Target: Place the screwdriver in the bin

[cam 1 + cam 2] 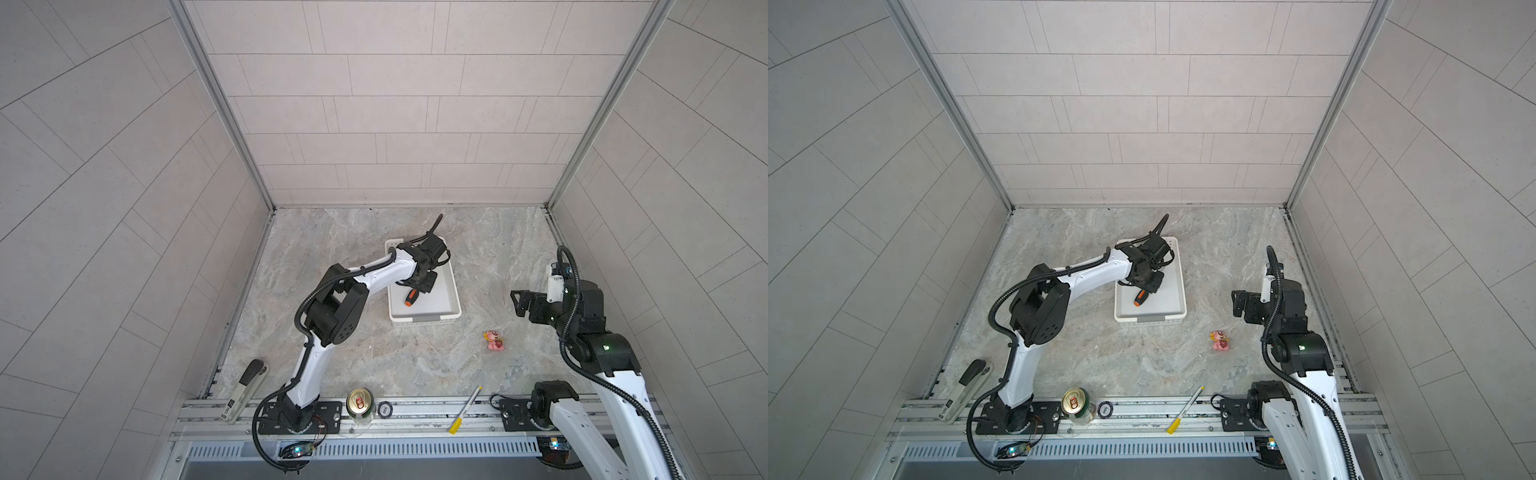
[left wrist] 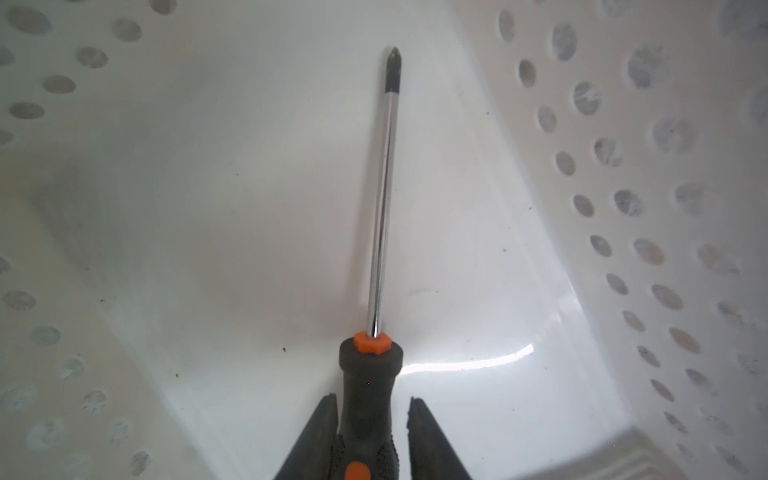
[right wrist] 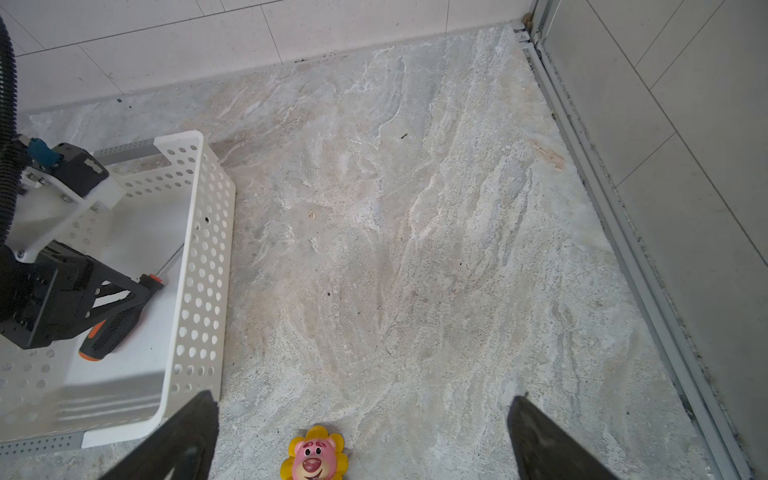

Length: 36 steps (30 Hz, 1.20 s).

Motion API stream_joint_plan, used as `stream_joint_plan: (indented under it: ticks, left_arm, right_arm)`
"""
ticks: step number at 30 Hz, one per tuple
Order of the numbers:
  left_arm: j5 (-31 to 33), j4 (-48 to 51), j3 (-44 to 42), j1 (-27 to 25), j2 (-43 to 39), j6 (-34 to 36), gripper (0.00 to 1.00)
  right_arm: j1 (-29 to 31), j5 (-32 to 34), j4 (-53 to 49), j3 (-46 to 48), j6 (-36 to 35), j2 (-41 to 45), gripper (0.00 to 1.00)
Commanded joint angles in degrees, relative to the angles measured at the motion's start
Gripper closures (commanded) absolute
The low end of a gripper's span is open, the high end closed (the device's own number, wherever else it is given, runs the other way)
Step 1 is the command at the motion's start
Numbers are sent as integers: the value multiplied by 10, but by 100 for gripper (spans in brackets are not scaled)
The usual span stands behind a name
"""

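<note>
both top views show the left arm bent at the elbow, forearm reaching out over the bin (image 1: 424,318), wrist tipped down so the left gripper (image 1: 419,287) sits low inside it. the screwdriver (image 2: 380,216) lies on the bin's white floor, shaft pointing at the perforated far wall, handle between the fingers (image 2: 322,432). seen from the left wrist, the jaws stand slightly apart, with a gap on one side of the handle; whether the other finger touches it i cannot tell. the right arm is folded back, well apart from the bin, and the right gripper (image 3: 361,436) is spread wide, holding nothing, above a pink toy (image 3: 314,455).
</note>
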<state>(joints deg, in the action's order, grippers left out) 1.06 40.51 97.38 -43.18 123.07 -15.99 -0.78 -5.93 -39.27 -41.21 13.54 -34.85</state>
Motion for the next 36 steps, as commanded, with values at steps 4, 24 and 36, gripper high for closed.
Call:
stream_joint_plan:
  ticks: [4, 24, 36]
  left_arm:
    - [-7, 10, 6, -3, -8, -4, 51]
    - [231, -132, -217, 16, -441, 54, 1]
    - [283, -437, -550, 179, -703, 93, 0]
  right_arm:
    - [-1, 13, -8, 2, -2, 11, 0]
    - [-2, 0, 0, -74, -11, -21, 1]
    - [32, 2, 147, -82, 14, -91, 0]
